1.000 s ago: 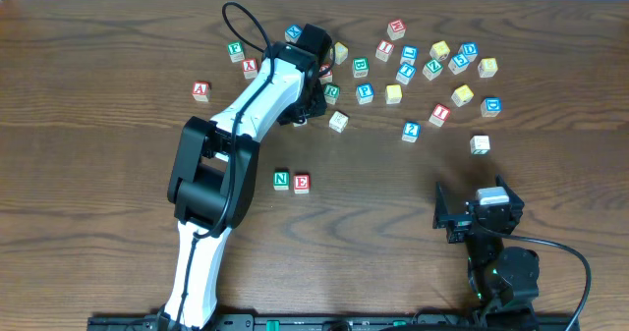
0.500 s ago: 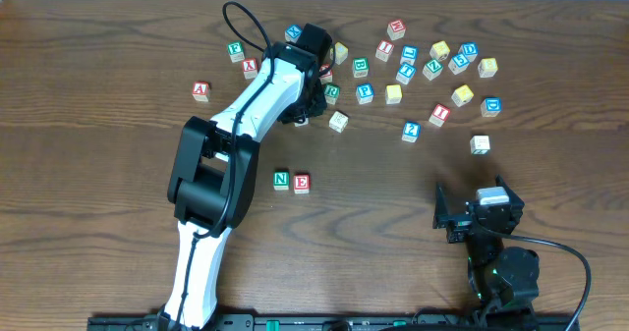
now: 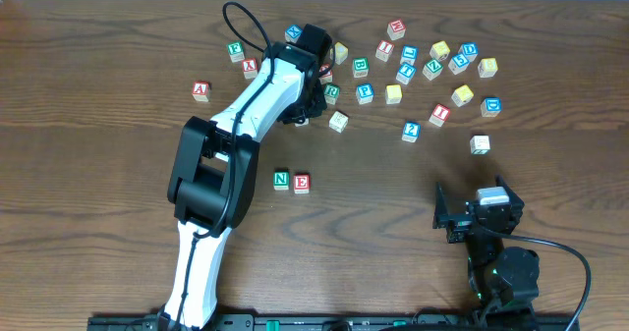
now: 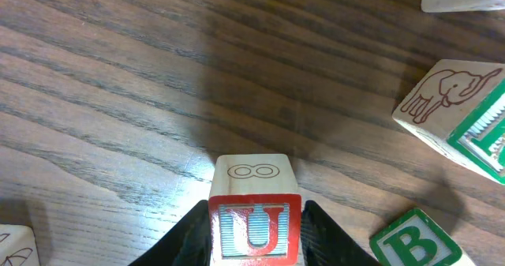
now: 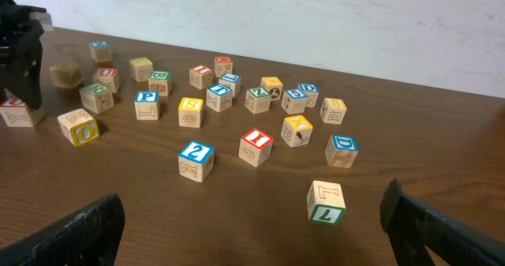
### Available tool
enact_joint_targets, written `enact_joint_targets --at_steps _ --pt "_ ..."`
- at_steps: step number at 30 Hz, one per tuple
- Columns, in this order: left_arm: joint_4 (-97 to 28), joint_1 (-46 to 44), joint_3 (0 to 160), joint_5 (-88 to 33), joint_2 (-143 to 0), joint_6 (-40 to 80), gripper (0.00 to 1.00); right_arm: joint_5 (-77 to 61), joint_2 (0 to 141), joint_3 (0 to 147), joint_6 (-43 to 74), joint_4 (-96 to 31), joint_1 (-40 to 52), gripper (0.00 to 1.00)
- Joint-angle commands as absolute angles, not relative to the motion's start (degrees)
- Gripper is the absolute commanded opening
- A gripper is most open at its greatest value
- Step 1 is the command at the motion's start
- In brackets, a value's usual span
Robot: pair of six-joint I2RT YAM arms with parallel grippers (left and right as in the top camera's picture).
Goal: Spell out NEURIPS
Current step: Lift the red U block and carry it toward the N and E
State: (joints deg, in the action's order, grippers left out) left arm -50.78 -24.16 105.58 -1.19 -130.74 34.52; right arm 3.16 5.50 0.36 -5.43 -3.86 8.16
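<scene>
The U cube [image 4: 255, 226] sits squarely between the fingers of the left gripper [image 4: 255, 246]. Its red-framed letter face is turned up toward the wrist camera, and the dark fingers press against its left and right sides, so I judge the gripper to be closed on the cube and holding it. Whether the cube rests on the bench [image 3: 98, 223] or has just cleared it cannot be told from here. A green B cube [image 4: 414, 238] lies just beside it on the right, and an elephant cube [image 4: 454, 112] is a little farther off, so the lift should go straight up to avoid nudging them.

From above, the cube itself is hidden under the gripper, at the left end of the far scatter of cubes. The N cube [image 3: 282, 181] and E cube [image 3: 302, 183] stand slightly apart in a left-to-right row at mid-bench. The free place just right of the E is on the near side of the gripper, almost straight back toward the arm's base and only slightly right. A cube has no long axis; what counts is keeping the U upright and in line with that row.

The left arm [image 3: 260, 95] is plainly the nearer one. It reaches diagonally from the near edge, elbow raised, forearm stretched far and rightward, wrist tipped down. The right arm [image 3: 501, 267] is folded at the near right, well apart, and the right gripper [image 5: 252, 219] is spread wide with nothing in it.
</scene>
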Motion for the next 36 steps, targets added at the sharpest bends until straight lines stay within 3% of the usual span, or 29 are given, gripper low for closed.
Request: enact_joint_targets --at_steps 1,21,36 --pt "-51.2 -24.2 106.7 -0.9 -131.3 34.1 0.35 3.0 5.3 0.3 -5.2 -4.1 7.9 0.99" --pt "-51.4 -24.2 106.7 0.6 -131.3 33.7 0.36 3.0 5.3 0.3 -5.2 -4.1 7.9 0.99" --pt "-51.6 -24.2 106.7 0.6 -131.3 33.7 0.29 3.0 5.3 0.3 -5.2 -4.1 7.9 0.99"
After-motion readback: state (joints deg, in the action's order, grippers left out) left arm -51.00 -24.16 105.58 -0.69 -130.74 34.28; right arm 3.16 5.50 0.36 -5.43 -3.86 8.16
